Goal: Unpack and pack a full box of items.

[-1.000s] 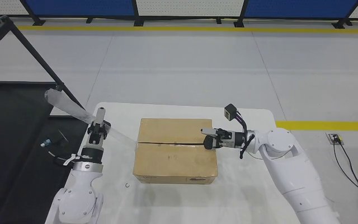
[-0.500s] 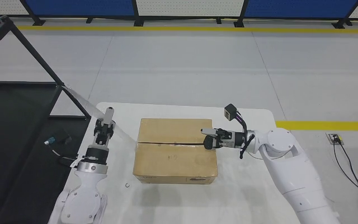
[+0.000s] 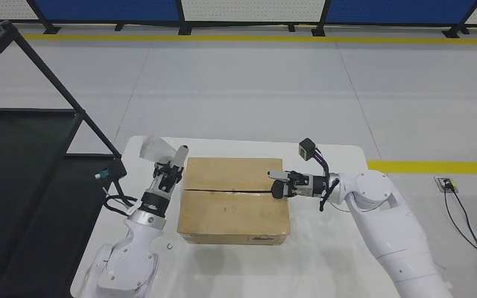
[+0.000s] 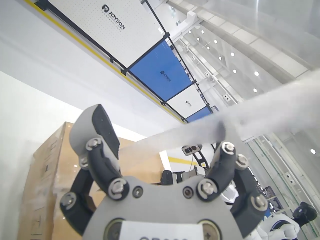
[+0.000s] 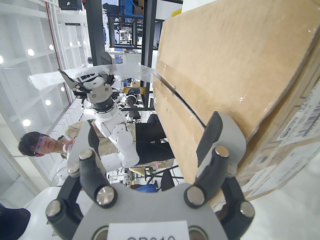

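Brown cardboard box (image 3: pixel 233 200) sits mid-table on the white tabletop (image 3: pixel 328 249). Both top flaps are down, with a dark open slit along the centre seam (image 5: pixel 185 102) and a glossy film either side of it.

There is a white label with a barcode and small print (image 5: pixel 298 123) on the box's end face. More dark print runs along the bottom of the long side (image 3: pixel 257 239), too small to read. The wall panels behind carry small logos.

The clear tape strip (image 5: pixel 130 70) runs from the box's far end at the seam and across the left gripper (image 3: pixel 173 170). That gripper is raised just off the box's corner, fingers spread, with the tape lying over the tips.

The right gripper (image 3: pixel 274 184) is at the opposite end of the seam. Its fingers are also spread, one pad (image 5: pixel 208 136) against the top edge by the slit, and nothing is held.
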